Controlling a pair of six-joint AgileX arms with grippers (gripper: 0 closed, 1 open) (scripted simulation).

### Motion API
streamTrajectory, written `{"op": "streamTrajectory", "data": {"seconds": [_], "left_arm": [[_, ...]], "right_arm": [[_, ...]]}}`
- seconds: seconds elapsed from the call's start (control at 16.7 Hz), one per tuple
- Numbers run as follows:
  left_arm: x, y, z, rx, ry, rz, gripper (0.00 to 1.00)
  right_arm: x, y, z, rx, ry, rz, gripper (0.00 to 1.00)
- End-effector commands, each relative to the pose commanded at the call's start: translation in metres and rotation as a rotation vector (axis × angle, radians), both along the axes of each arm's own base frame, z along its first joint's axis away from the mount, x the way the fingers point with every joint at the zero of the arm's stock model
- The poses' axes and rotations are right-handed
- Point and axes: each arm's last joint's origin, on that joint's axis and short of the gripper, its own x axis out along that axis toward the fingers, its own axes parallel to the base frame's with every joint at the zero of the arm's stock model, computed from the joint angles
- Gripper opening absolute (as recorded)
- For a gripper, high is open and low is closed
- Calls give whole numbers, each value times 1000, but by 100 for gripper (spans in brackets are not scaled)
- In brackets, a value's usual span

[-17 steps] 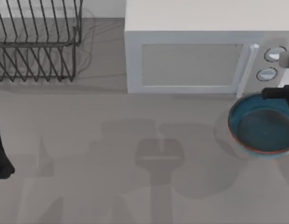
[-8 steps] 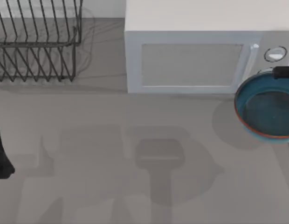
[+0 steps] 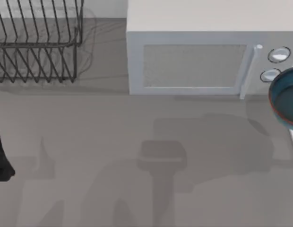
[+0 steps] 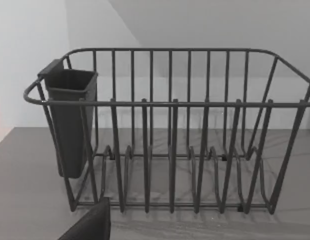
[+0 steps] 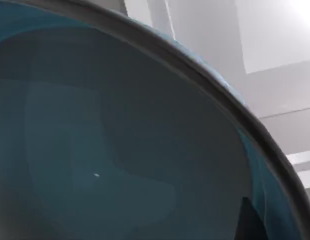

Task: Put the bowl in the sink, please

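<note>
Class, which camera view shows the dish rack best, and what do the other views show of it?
The left wrist view: the whole dish rack appears side-on, with its dark cutlery holder. The top view crops the rack at its upper-left corner. The right wrist view faces the bowl.

light: even, bright | shadows: soft grey on table (image 3: 113,123) | blur: none

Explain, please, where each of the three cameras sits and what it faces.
Top view: above the table, looking down on microwave, dish rack and bowl at the right edge; left arm at the left edge.
Left wrist view: faces the dish rack.
Right wrist view: close against the bowl.
Shared: rack in top and left views; bowl in top and right.
</note>
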Motion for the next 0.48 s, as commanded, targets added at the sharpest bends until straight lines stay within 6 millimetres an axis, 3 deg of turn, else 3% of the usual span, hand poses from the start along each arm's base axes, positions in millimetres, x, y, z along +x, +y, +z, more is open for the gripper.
{"op": "streamTrajectory", "data": {"seconds": [0.3, 0.48], "left_arm": [[0, 0, 0, 0, 0, 0, 100], [0, 0, 0, 0, 0, 0, 100]], "right_arm": [[-8, -90, -55, 10, -278, -227, 0], [-23, -129, -78, -23, -517, -286, 0]]}}
